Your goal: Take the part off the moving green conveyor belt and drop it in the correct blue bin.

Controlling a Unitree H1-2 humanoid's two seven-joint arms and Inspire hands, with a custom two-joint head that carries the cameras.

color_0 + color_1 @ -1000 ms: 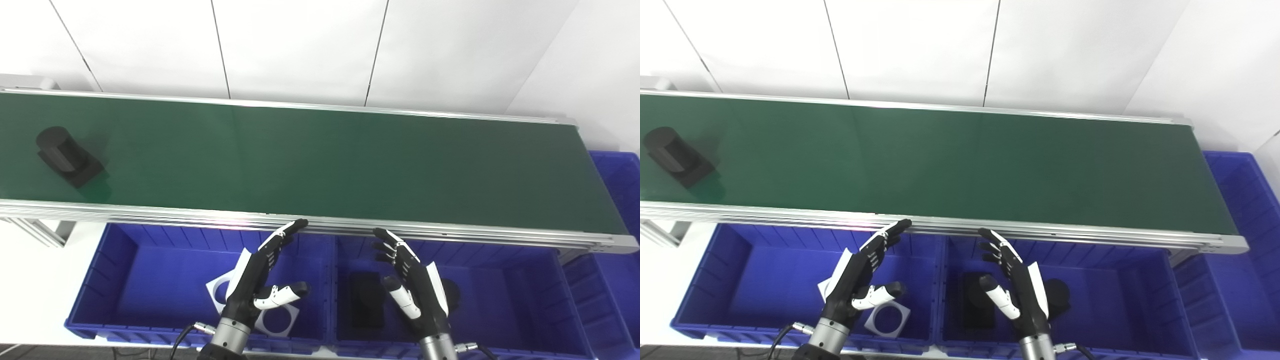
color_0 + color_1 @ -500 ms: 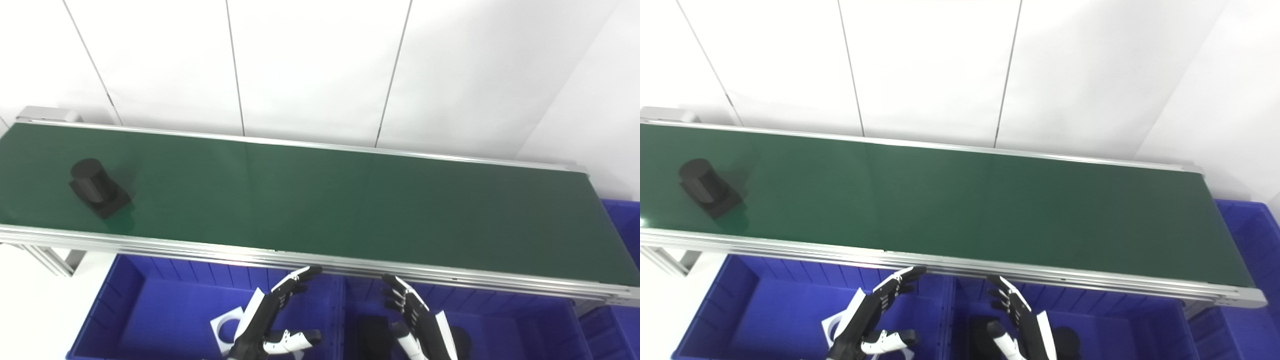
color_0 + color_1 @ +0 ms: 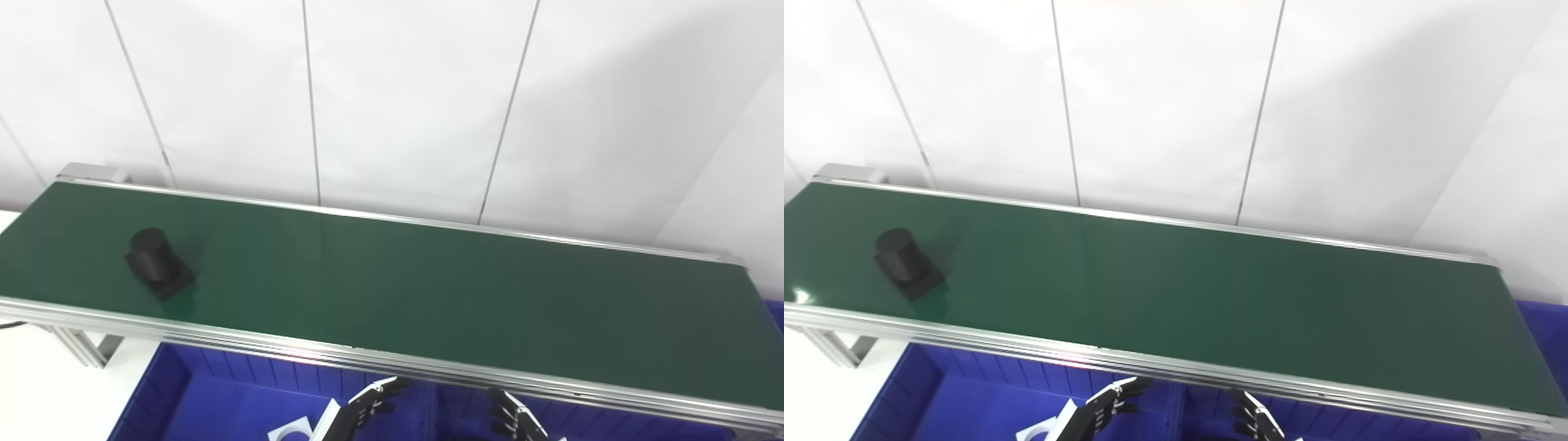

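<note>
I see only the tips of my left hand (image 3: 367, 409) and right hand (image 3: 513, 421) at the bottom edge, over the blue plastic bins (image 3: 202, 398). Fingers spread a bit, holding nothing. The black round part on a square base (image 3: 158, 263) sits on the long green conveyor belt (image 3: 429, 294), far left, w/ lots of bare belt between.

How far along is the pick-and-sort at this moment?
Nothing is done yet: the black part rides the green conveyor belt near its left end, untouched. Only the fingertips of the left hand and right hand show, holding nothing, over the blue bins. Grasp and drop remain.
</note>
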